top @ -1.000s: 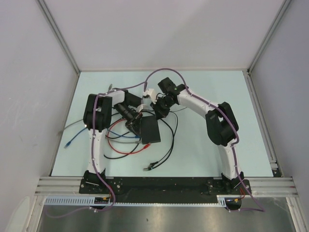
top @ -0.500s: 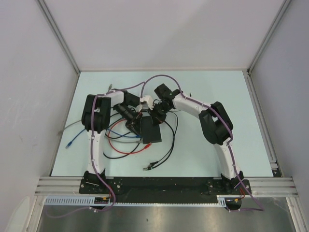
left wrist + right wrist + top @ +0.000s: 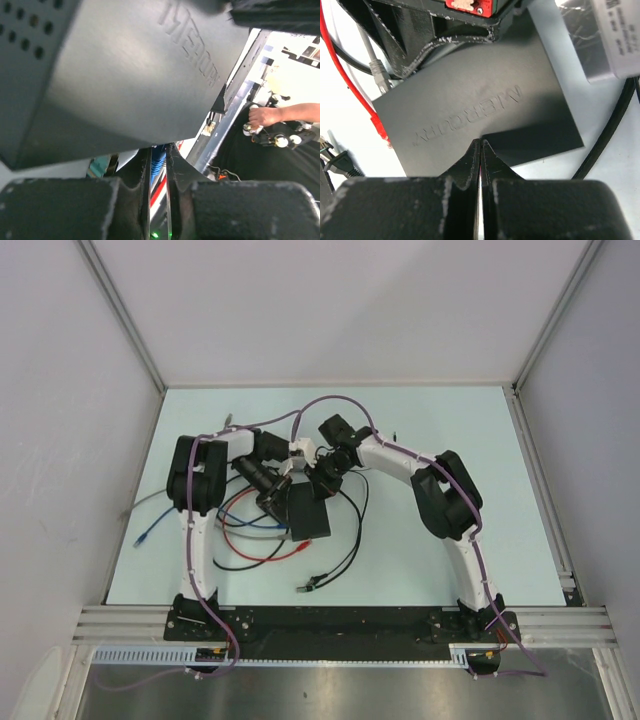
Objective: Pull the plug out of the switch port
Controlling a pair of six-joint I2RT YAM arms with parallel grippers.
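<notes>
The switch [image 3: 309, 512] is a flat matte black box lying among cables at the table's middle. It fills the top of the left wrist view [image 3: 120, 75] and shows embossed lettering in the right wrist view [image 3: 480, 110]. My left gripper [image 3: 274, 502] is at the switch's left edge. Its jaws [image 3: 159, 150] are nearly closed around a blue plug [image 3: 160, 159], with a red cable just below. My right gripper [image 3: 322, 485] is shut and empty. Its tips [image 3: 480, 142] rest on the switch's top face near the far end.
Red [image 3: 262, 540], black [image 3: 350, 530] and blue [image 3: 150, 535] cables loop around the switch. A loose black plug [image 3: 308, 586] lies near the front. A red plug [image 3: 380, 131] and a grey plug [image 3: 379, 70] lie beside the switch.
My right arm has swung left and its shut gripper has come down onto the switch's far end. The switch has turned slightly. My left gripper stays at the switch's left edge.
</notes>
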